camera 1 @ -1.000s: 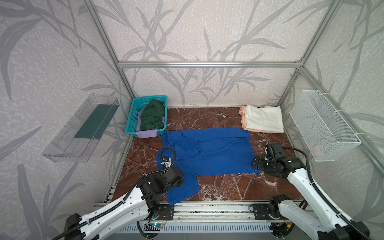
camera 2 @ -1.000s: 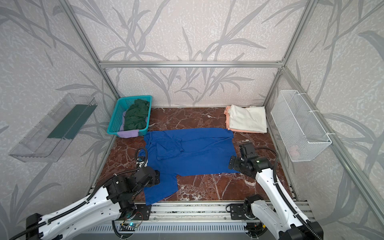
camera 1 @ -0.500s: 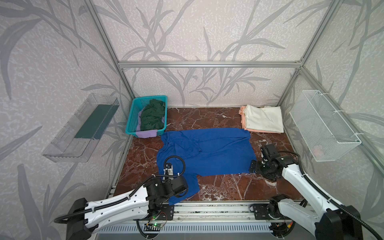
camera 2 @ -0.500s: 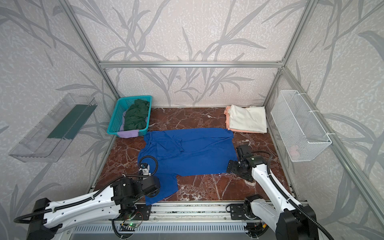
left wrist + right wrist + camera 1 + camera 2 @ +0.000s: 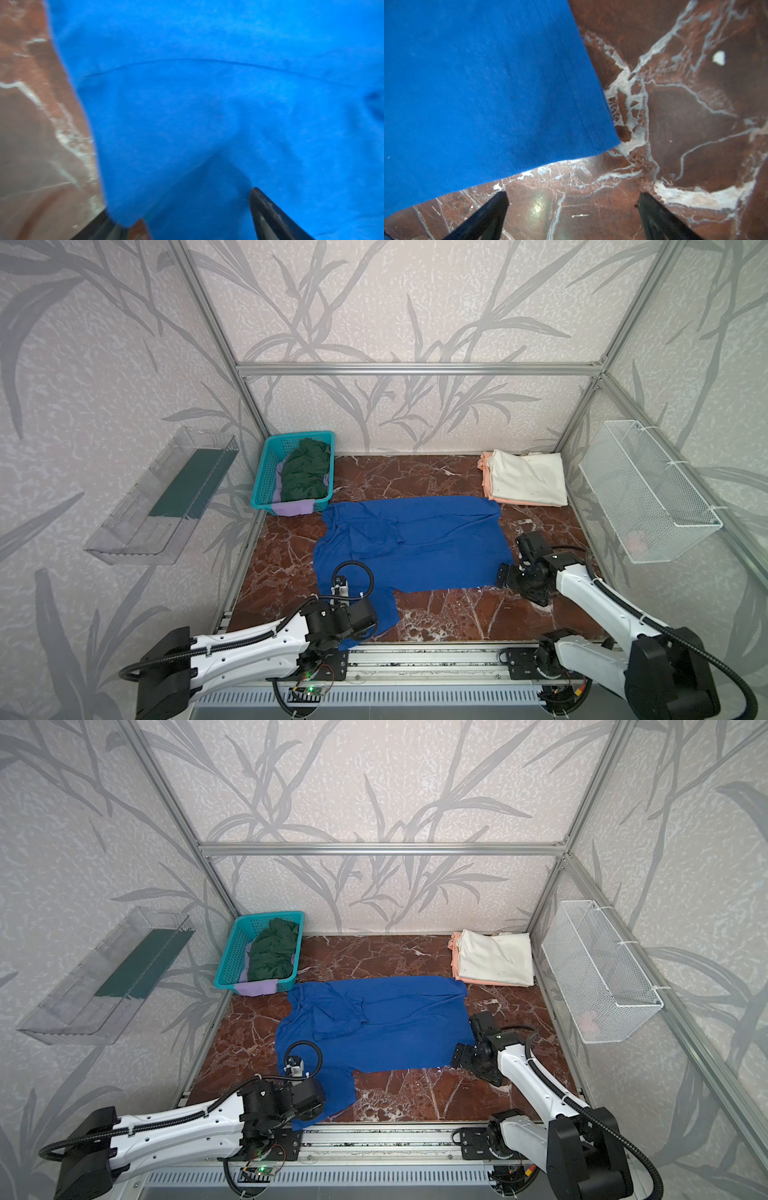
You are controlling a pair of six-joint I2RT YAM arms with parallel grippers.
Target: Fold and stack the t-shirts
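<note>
A royal blue t-shirt (image 5: 415, 539) (image 5: 382, 1019) lies spread face down on the marble table in both top views. My left gripper (image 5: 180, 201) is low over its near-left sleeve. The jaws stand wide apart, with blue cloth (image 5: 207, 104) bunched between them and draped over one finger. My right gripper (image 5: 505, 576) (image 5: 572, 194) is open over bare marble, just off the shirt's near-right corner (image 5: 608, 141), with nothing between the fingers. A folded cream tee (image 5: 528, 477) sits on a peach one (image 5: 484, 481) at the back right. A dark green tee (image 5: 305, 472) and a lavender one (image 5: 291, 508) fill the basket.
The teal basket (image 5: 266, 472) stands at the back left corner. A white wire basket (image 5: 648, 493) hangs on the right wall and a clear plastic tray (image 5: 166, 497) on the left wall. An aluminium rail (image 5: 415, 651) runs along the front edge.
My left arm has drawn back toward the front edge and come down onto the shirt's near-left sleeve. My right gripper has shifted slightly nearer, to the near-right corner.
</note>
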